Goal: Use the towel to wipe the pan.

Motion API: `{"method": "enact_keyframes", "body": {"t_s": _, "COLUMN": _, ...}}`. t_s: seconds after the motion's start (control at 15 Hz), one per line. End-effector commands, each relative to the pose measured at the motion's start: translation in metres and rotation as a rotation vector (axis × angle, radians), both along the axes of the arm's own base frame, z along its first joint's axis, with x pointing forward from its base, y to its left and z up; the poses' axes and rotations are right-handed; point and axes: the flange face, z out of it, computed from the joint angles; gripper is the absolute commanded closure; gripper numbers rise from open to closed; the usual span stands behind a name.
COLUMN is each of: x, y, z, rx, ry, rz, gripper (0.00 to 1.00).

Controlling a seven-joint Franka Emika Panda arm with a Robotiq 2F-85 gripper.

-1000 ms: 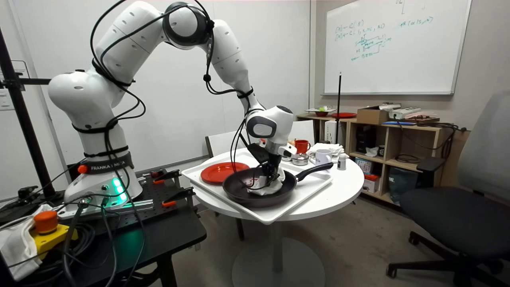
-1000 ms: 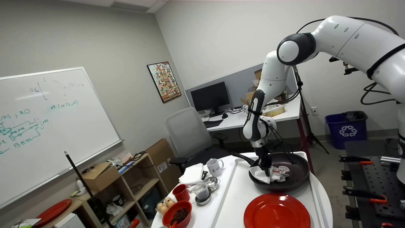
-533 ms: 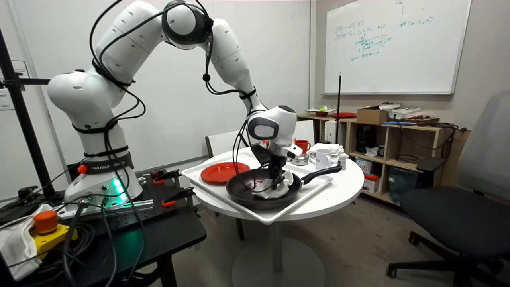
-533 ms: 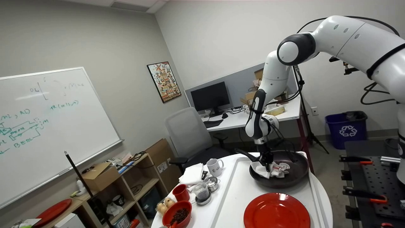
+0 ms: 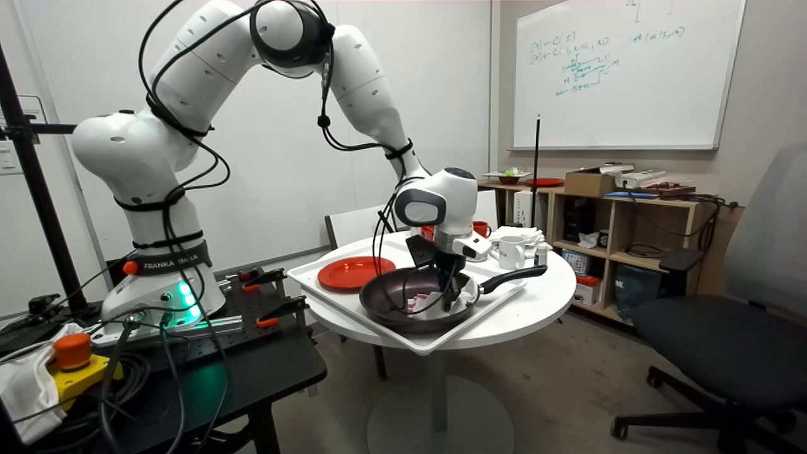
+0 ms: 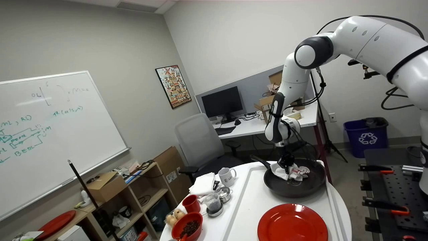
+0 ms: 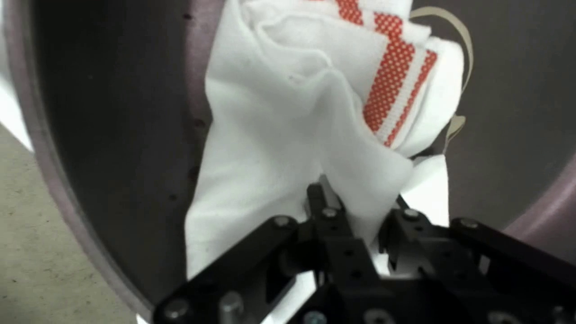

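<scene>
The wrist view crops the pan (image 7: 112,126) on several sides, and there the black end effector (image 7: 362,202) hides part of the white, red-striped towel (image 7: 270,117), a fold of which it pinches. A thin tan strand (image 7: 468,42) beside the cloth is hard to identify. The towel lies crumpled inside the pan, nearer the handle (image 5: 514,275). That handle points away from the robot's base (image 5: 161,296), its axis crossing the edge of the tray (image 6: 255,197) in both exterior views. Bare pan floor shows towards the base; the red plate (image 6: 292,222) sits just beside the pan.
</scene>
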Motion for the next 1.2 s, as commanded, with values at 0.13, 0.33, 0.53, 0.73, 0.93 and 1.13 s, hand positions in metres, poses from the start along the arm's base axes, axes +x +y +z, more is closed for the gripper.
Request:
{"method": "enact_keyframes", "body": {"t_s": 0.13, "x": -0.018, "y": -0.019, "z": -0.020, "rx": -0.049, "ry": -0.002, "rz": -0.083, "gripper": 0.95}}
{"method": "enact_keyframes", "body": {"t_s": 0.33, "x": -0.014, "y": -0.006, "z": -0.024, "rx": -0.039, "ry": 0.004, "rz": -0.058, "gripper": 0.95}}
{"method": "enact_keyframes", "body": {"t_s": 0.53, "x": -0.008, "y": 0.013, "z": -0.028, "rx": -0.035, "ry": 0.010, "rz": -0.009, "gripper": 0.95}}
{"method": "enact_keyframes", "body": {"t_s": 0.73, "x": -0.005, "y": 0.039, "z": -0.031, "rx": -0.034, "ry": 0.019, "rz": 0.062, "gripper": 0.95}}
{"method": "enact_keyframes", "body": {"t_s": 0.93, "x": -0.001, "y": 0.063, "z": -0.030, "rx": -0.040, "ry": 0.018, "rz": 0.130, "gripper": 0.95}}
{"method": "enact_keyframes", "body": {"t_s": 1.13, "x": 0.000, "y": 0.086, "z": -0.030, "rx": -0.044, "ry": 0.019, "rz": 0.197, "gripper": 0.95}}
